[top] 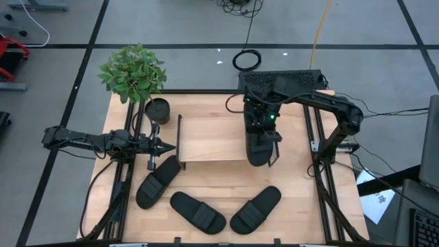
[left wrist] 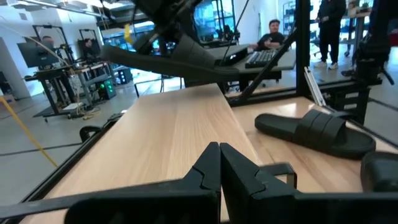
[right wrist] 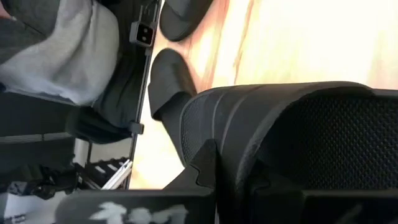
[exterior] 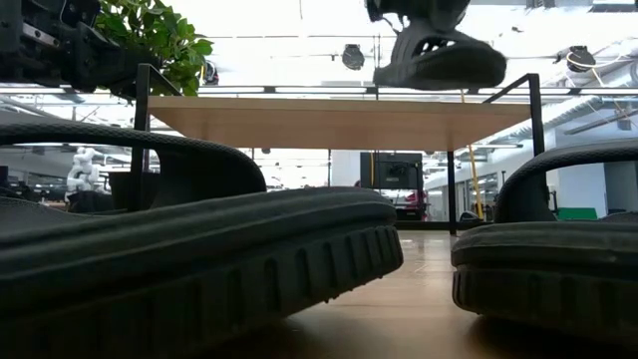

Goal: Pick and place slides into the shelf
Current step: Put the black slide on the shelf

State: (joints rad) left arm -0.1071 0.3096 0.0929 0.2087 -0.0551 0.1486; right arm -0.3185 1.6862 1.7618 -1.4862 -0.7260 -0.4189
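The shelf (top: 209, 140) is a low rack with a light wooden top board and black side frames, standing mid-table. My right gripper (top: 264, 127) is shut on one black slide (top: 259, 149) above the board's right end; the low view shows that slide (exterior: 439, 55) clear of the shelf top (exterior: 339, 122). Three more slides lie sole-down on the table in front of the shelf: left (top: 158, 182), middle (top: 197, 211), right (top: 255, 209). My left gripper (top: 164, 145) is shut and holds nothing, level at the shelf's left end (left wrist: 219, 165). My right gripper holds the slide by its wide ribbed strap (right wrist: 249, 118), pinched between the two fingers (right wrist: 204, 165), coming from above and pointing down. The slide is lifted clear over the shelf's top board and hangs roughly level, lengthwise toward the table's near edge.
A potted plant (top: 156, 110) stands at the table's far left, just behind my left gripper. The shelf's black side frames (top: 180, 137) rise above the table. Black rails run along the table's left and right edges. People sit at desks beyond the table (left wrist: 270, 34).
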